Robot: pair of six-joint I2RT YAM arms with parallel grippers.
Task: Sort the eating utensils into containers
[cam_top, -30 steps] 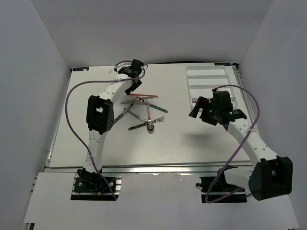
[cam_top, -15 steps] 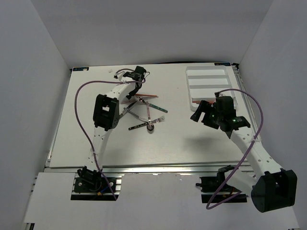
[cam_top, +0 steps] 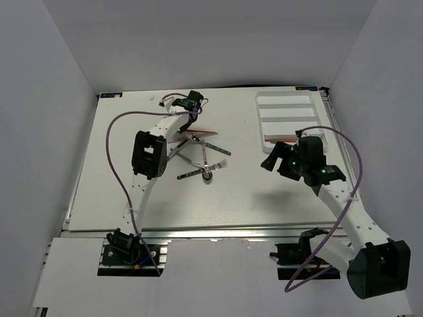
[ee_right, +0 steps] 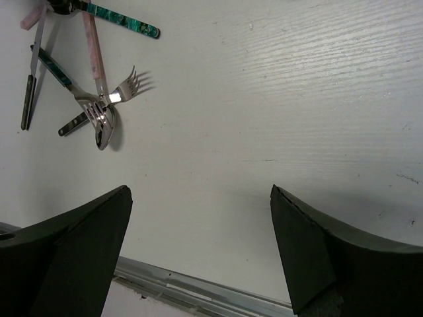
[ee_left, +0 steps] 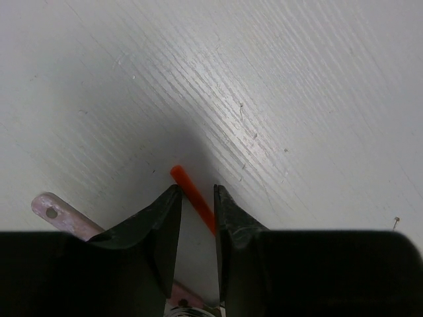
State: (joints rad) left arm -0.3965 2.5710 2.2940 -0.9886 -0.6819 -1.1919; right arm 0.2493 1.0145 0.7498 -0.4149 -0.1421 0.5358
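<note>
A loose pile of utensils lies left of the table's middle: a fork, a spoon, green-handled pieces and a pink-handled one. An orange stick lies at the pile's far edge. My left gripper points down over it with narrow jaws. The stick runs slantwise from one finger to the other, still on the table. In the top view that gripper is at the pile's far side. The white tray sits at the far right. My right gripper hangs wide open and empty over bare table, in front of the tray.
A thin orange strip shows at the tray's near end. White walls enclose the table on three sides. A metal rail runs along the table's near edge below the right gripper.
The left jaws have narrowed onto the orange stick after the gripper came down at the pile's far edge. The right arm has shifted slightly, its jaws staying wide.
</note>
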